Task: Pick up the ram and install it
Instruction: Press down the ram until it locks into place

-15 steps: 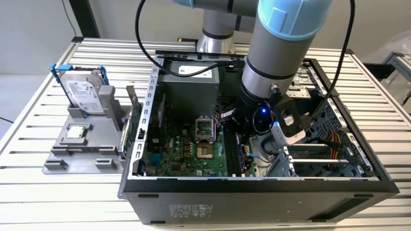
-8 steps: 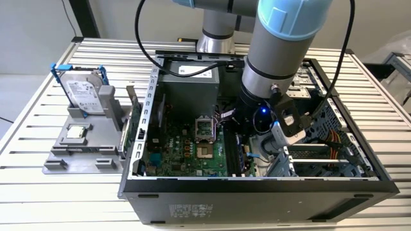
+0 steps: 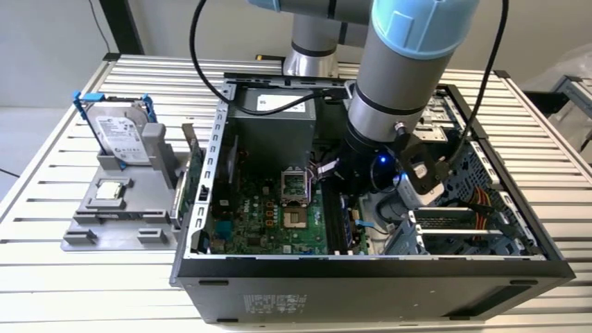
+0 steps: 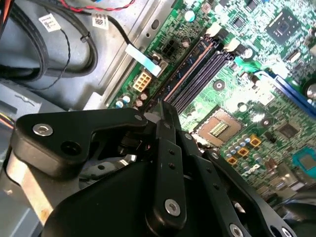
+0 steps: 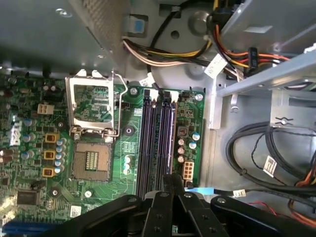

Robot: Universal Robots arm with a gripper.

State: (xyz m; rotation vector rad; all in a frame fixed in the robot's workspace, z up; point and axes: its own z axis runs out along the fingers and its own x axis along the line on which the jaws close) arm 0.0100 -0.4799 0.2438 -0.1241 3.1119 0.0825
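The gripper [image 5: 170, 185] is hanging inside the open case [image 3: 370, 267], over the slots [image 5: 157, 143] near the motherboard [image 5: 98, 148] edge. Its fingers [image 4: 168, 118] are closing together on the ram [image 4: 190, 74], which is sitting in a slot. The drive cage [image 3: 462, 229] and cables [image 5: 256, 158] are crowding one side.

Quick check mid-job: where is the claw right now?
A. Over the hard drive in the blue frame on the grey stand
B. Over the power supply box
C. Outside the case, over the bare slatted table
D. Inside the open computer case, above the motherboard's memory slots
D. In both wrist views the claw hangs over the dark memory slots on the green motherboard, inside the computer case.
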